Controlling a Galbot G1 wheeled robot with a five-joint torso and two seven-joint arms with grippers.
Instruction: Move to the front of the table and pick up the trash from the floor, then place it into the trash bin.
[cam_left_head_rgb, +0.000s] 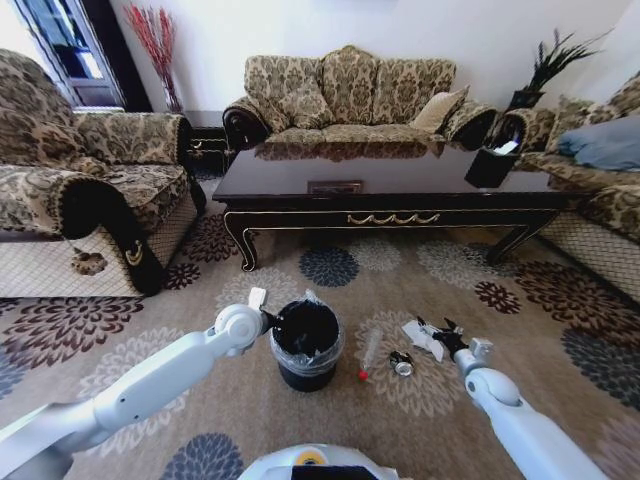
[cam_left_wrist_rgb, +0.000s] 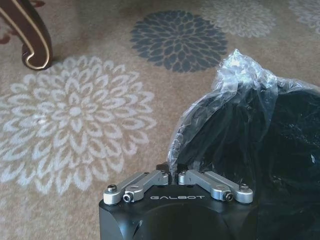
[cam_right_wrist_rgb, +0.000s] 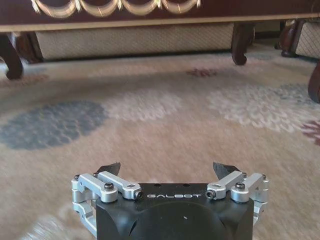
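The robot stands in front of the dark glossy counter, which runs across the far side of the scene with its gold scroll ornament facing the camera. On the patterned floor near the robot sits the trash bin, a round black bucket with a thin clear liner bag bunched over its rim.

The left end effector is at the bin's left rim. In the left wrist view its fingers are drawn together at the edge of the liner, touching or pinching the plastic; whether they truly grip it cannot be told.

To the right of the bin the trash lies on a pale flower medallion: a clear tube with a red cap at its near end, a small metal can just beside it, and crumpled white paper a little farther right.

The right end effector is low over the floor at the white paper. In the right wrist view its dark fingertips stand wide apart with nothing between them, only carpet ahead and the counter's legs beyond.
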